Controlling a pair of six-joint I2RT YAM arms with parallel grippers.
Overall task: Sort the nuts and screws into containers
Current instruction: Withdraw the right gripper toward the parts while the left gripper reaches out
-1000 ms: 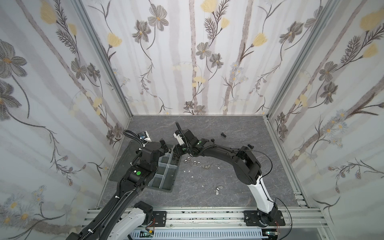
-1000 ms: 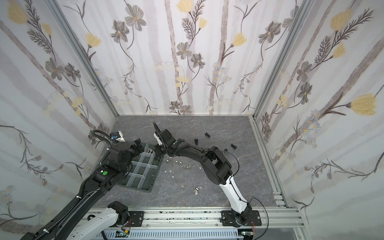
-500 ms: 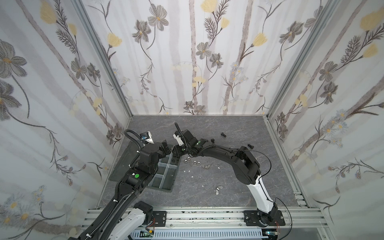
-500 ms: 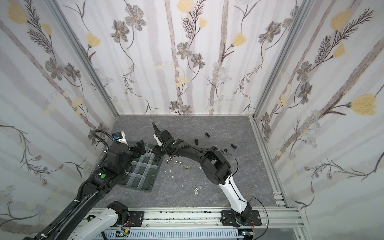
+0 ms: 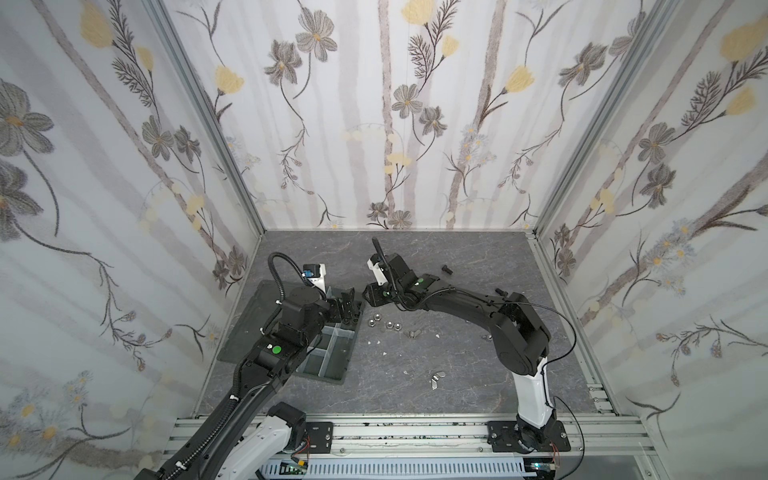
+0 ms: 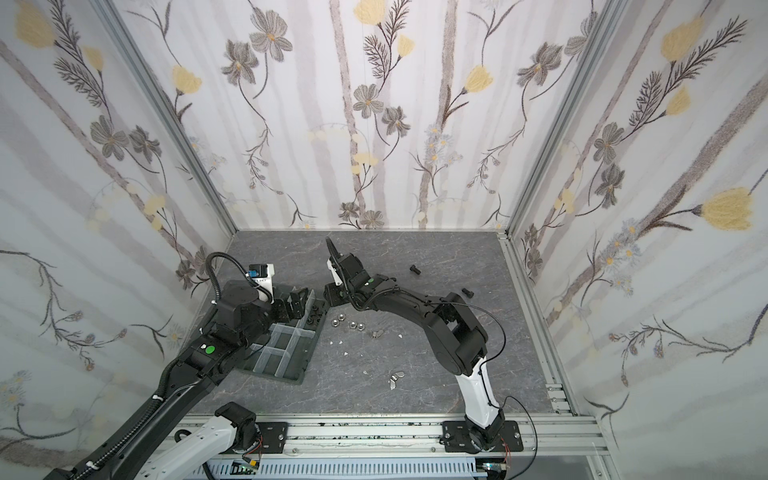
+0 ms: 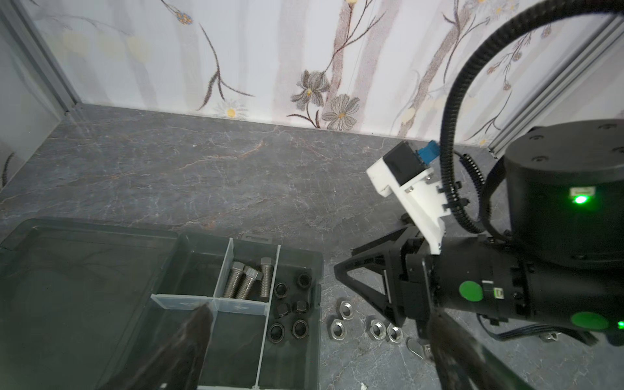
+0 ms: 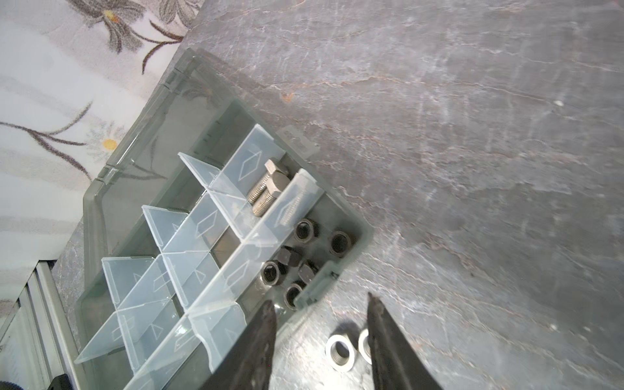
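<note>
1. The organiser tray (image 5: 328, 374) lies under my left gripper (image 7: 317, 314), whose jaws are wide apart and empty.
2. My right gripper (image 8: 320, 300), jaws parted and holding nothing, hovers at the tray's corner.
3. Only the wrist views show me inside: three silver screws (image 7: 246, 282) in one compartment, six black nuts (image 8: 290, 256) in the corner compartment just ahead of the right gripper.
4. The left wrist view shows four silver nuts (image 7: 346, 309) on the table beside that gripper; the right wrist view shows two.
</note>
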